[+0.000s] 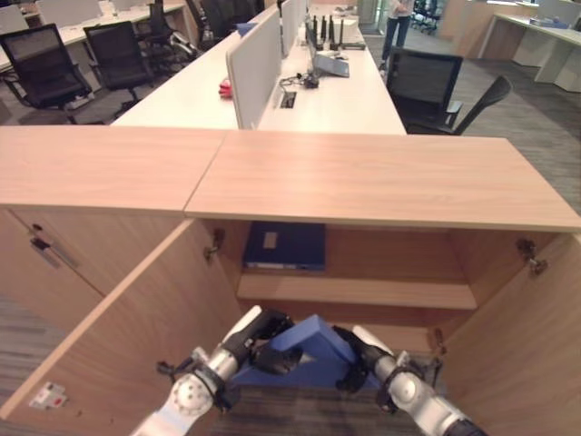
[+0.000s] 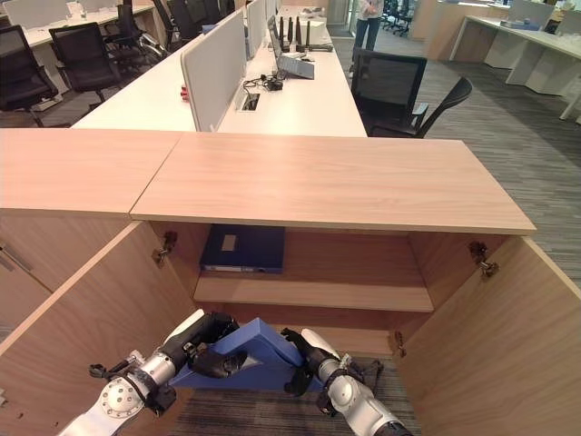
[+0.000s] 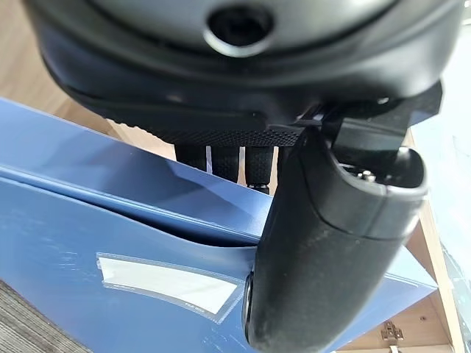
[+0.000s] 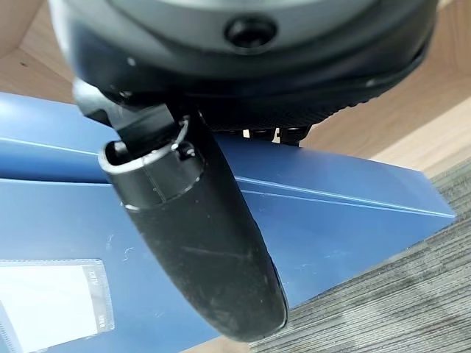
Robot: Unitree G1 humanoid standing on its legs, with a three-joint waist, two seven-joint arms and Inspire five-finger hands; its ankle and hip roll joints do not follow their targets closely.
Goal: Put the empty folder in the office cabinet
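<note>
Office cabinet (image 1: 381,186) stands with both doors swung wide; a dark blue binder (image 1: 285,245) lies flat on its upper shelf, and the blue folder (image 1: 309,350) sits tilted at the mouth of the lower compartment, pinched between left hand (image 1: 263,343) and right hand (image 1: 359,359). Wrist views show each thumb (image 3: 324,243) pressed onto the folder's cover with fingers curled behind its edge, plus a white label pocket (image 3: 165,283). Behind: white desks (image 1: 309,91), black chairs (image 1: 427,86), grey carpet (image 1: 526,118).

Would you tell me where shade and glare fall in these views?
Left eye view: the cabinet top shades its inside, dimming the shelved folder; left wrist view: the held folder's label pocket shines beside the left hand; right wrist view: sheen on the right hand's thumb.
</note>
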